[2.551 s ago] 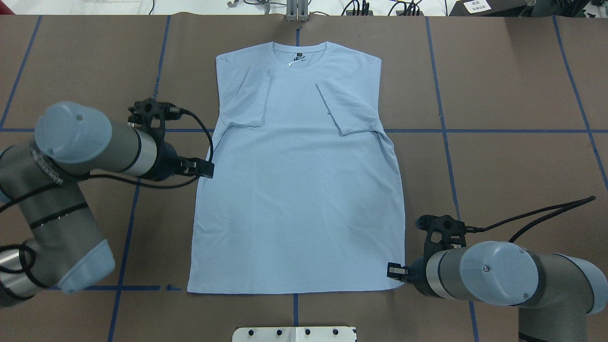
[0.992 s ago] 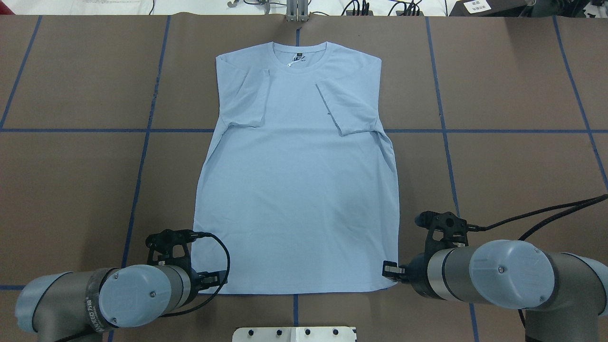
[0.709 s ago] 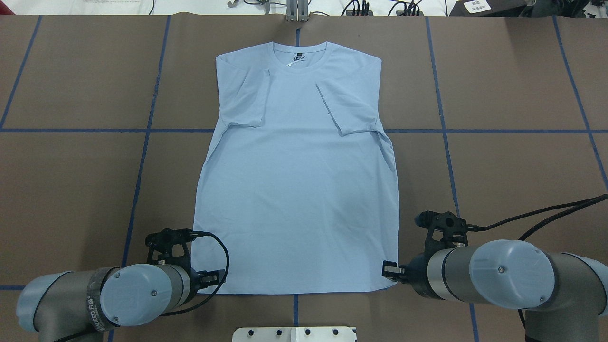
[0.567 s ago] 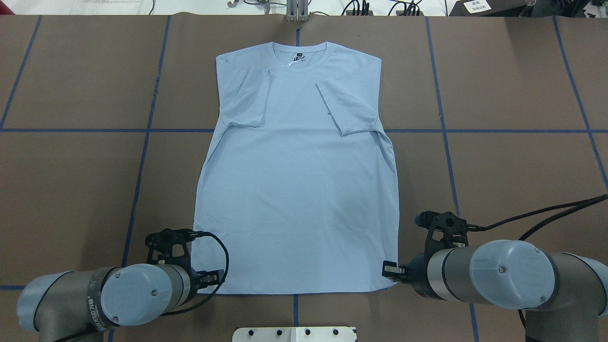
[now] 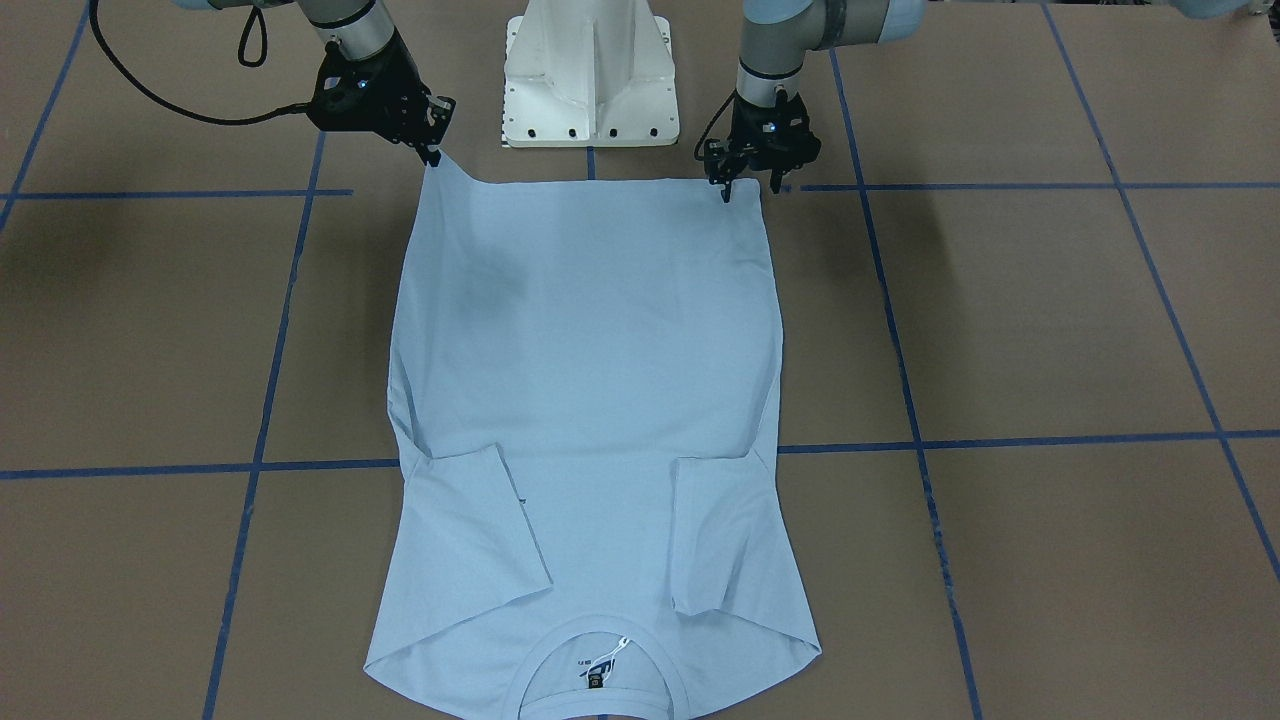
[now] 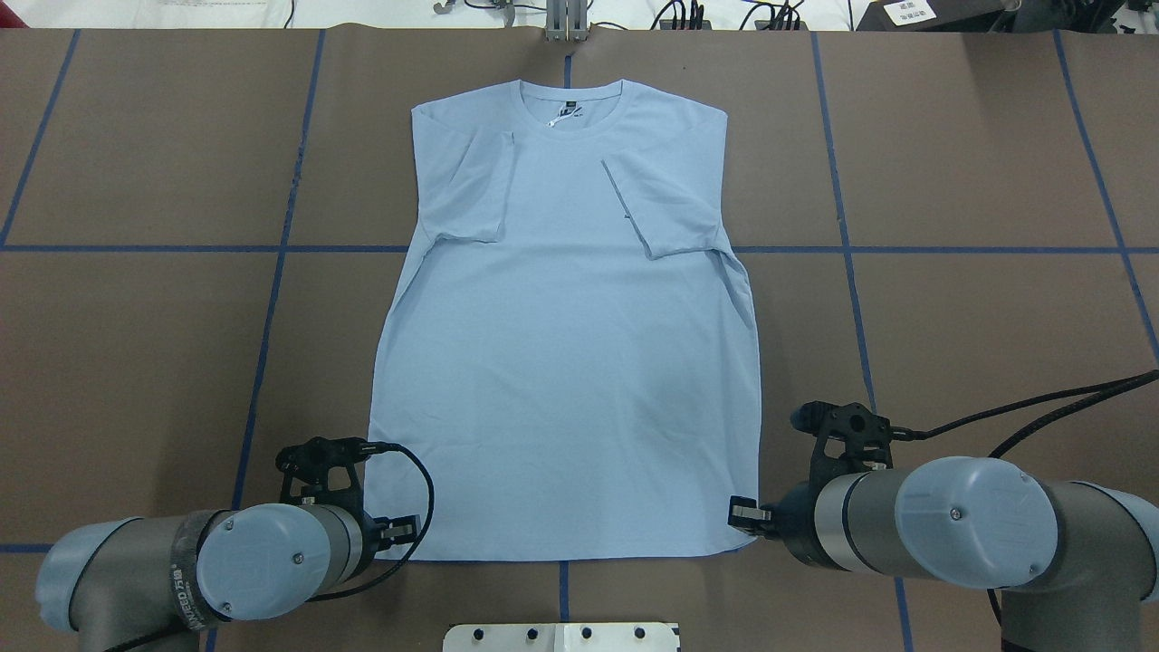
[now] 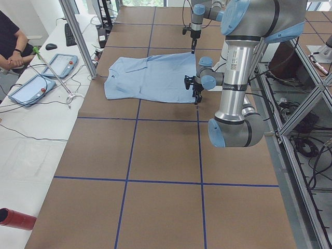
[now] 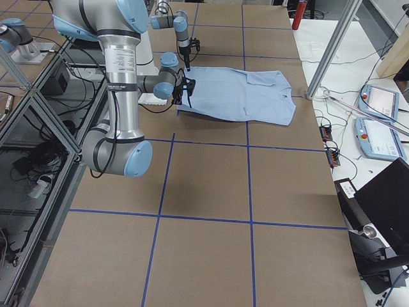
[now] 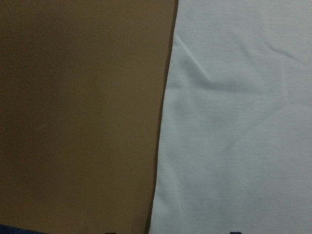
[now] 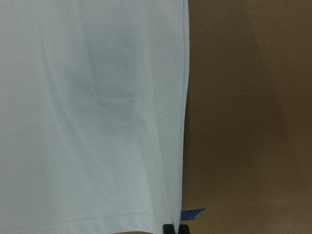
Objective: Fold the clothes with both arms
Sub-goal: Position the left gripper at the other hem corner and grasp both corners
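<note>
The T-shirt [image 6: 566, 326] lies flat on the desk [image 6: 951, 299], sleeves folded inward, collar far from the robot. The right gripper [image 5: 432, 152] has its jaws pinching one hem corner, which the front view shows lifted. The left gripper [image 5: 748, 187] has its jaws spread over the other corner, one fingertip on the cloth. The overhead view hides both tips.

overhead behind robot, front opposite, wrists close-up
</note>
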